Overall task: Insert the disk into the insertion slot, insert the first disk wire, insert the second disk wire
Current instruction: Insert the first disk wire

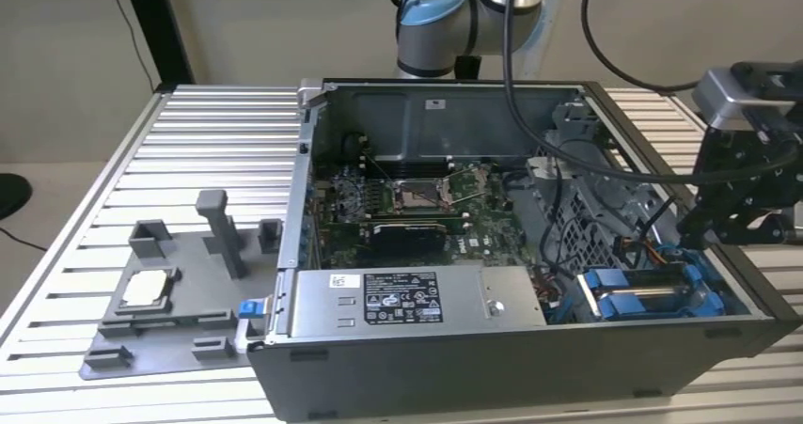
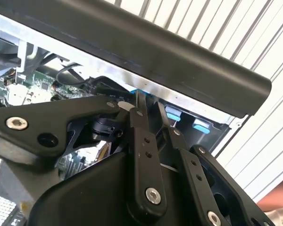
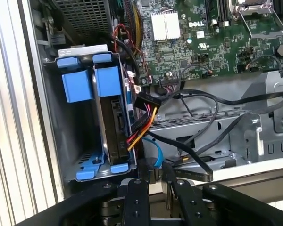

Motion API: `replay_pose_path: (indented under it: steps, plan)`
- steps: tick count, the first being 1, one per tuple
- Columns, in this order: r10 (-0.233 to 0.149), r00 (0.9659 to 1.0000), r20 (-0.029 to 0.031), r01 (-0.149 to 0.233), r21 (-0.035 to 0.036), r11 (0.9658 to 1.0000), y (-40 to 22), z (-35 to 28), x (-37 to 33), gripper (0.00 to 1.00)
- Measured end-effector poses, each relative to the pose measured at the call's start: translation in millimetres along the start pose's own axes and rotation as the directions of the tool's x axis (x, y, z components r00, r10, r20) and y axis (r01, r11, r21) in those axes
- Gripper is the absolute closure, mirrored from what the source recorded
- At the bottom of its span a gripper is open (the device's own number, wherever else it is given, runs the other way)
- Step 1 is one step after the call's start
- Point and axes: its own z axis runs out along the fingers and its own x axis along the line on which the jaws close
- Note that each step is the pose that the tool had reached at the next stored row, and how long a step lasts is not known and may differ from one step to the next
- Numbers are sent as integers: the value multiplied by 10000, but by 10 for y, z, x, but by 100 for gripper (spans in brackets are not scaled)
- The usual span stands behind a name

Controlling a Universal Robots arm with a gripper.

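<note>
The pincer [image 3: 155,175] is open and empty beside the blue wire [image 3: 156,153], whose end is disappearing behind its fingertips [image 3: 144,172]; in the second wrist view the jaws are standing apart. Just past it, the disk [image 3: 111,127] is already sitting on edge in the slot [image 3: 68,136], with blue tabs [image 3: 106,80] capping its end and an open bay lying beside it. A black plug [image 3: 146,101] trailing red, yellow and orange leads is resting against the disk's edge; whether it is fully seated I cannot tell. Black cables [image 3: 203,127] are looping over a grey bracket beyond that, and the green board [image 3: 203,42] is lying farther on.

In the exterior view the case [image 1: 502,377] is lying open on the slatted surface [image 1: 213,142], with the pincer hanging over its corner at the exterior view's right, just above the slot. A grey box [image 1: 415,297] with a white sticker is filling the case's near edge, and a grey tray [image 1: 176,339] is sitting on the surface at the exterior view's left. The arm [image 1: 439,15] is rising behind the case.
</note>
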Motion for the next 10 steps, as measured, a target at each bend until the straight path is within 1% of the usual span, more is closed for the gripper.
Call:
replay_pose_path:
  steps: [2,5,6,10]
  plan:
    - [48,10000,-2,-48,-1,10000,-15,11,-3,0]
    - [65,10000,-3,-65,-2,10000,-18,13,-3,0]
    - [65,10000,-2,-65,-3,10000,-18,14,-3,100]
    - [64,10000,-1,-64,-6,10000,-18,14,-4,100]
